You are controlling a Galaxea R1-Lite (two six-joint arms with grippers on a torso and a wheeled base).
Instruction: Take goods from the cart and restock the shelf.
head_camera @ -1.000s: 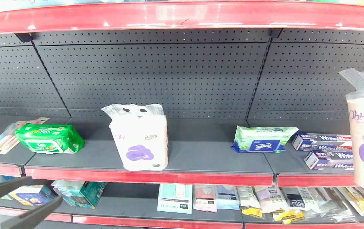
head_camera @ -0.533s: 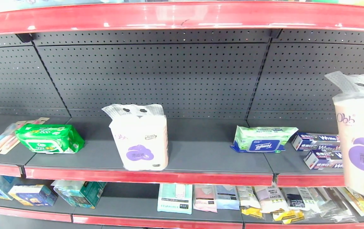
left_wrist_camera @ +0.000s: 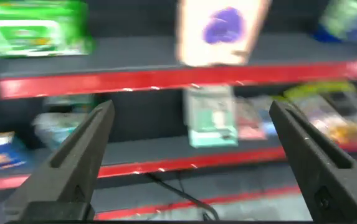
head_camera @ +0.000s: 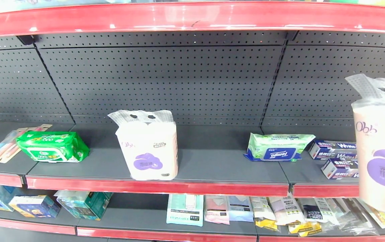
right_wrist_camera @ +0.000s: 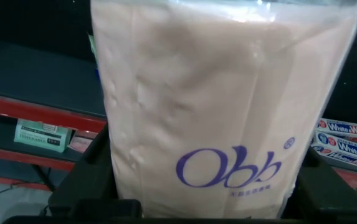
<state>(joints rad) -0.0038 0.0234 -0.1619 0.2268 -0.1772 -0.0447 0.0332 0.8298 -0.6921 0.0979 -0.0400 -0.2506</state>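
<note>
Right roll pack (head_camera: 380, 151), right edge of the head view: purple script wordmark on the upper front, and a purple emblem with pale characters below it. The right wrist view shows the same wordmark large.

Centre roll pack (head_camera: 150, 151), frame centre: same wordmark and emblem, smaller.

Green wipes pack (head_camera: 52, 146), left: white lettering, too small to read.

Pale wipes pack (head_camera: 276, 147), right of centre: white wordmark on a blue panel, upright.

Toothpaste boxes (head_camera: 338, 158), far right: white lettering on blue bands.

Packets (head_camera: 185, 209), bottom: labels illegible.
</note>
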